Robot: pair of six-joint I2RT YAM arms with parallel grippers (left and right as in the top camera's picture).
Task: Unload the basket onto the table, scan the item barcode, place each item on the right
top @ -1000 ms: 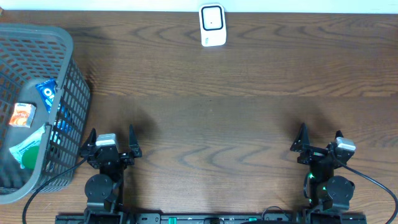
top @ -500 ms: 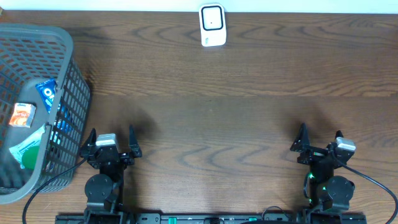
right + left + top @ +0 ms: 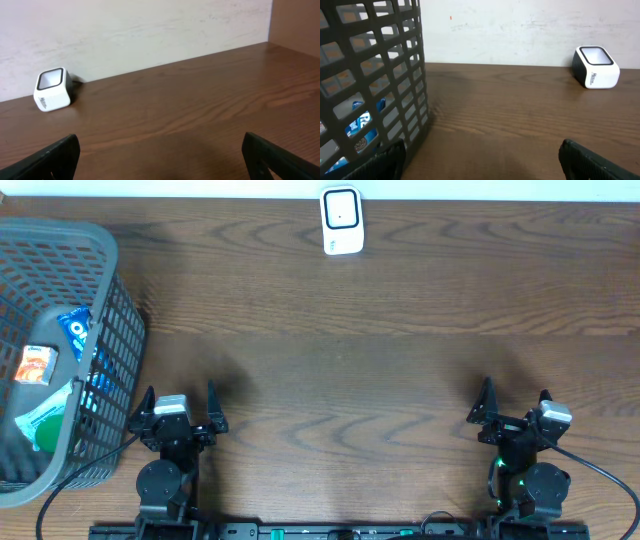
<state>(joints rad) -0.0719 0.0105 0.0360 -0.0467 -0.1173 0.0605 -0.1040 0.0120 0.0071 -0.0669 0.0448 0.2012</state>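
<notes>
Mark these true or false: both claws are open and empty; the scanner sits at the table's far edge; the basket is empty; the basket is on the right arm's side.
1. Both claws are open and empty. True: the left claw and right claw hold nothing.
2. The scanner sits at the far edge. True.
3. The basket is empty. False: it holds several packets, including a blue packet.
4. The basket is on the right arm's side. False: it stands beside the left arm.
</notes>
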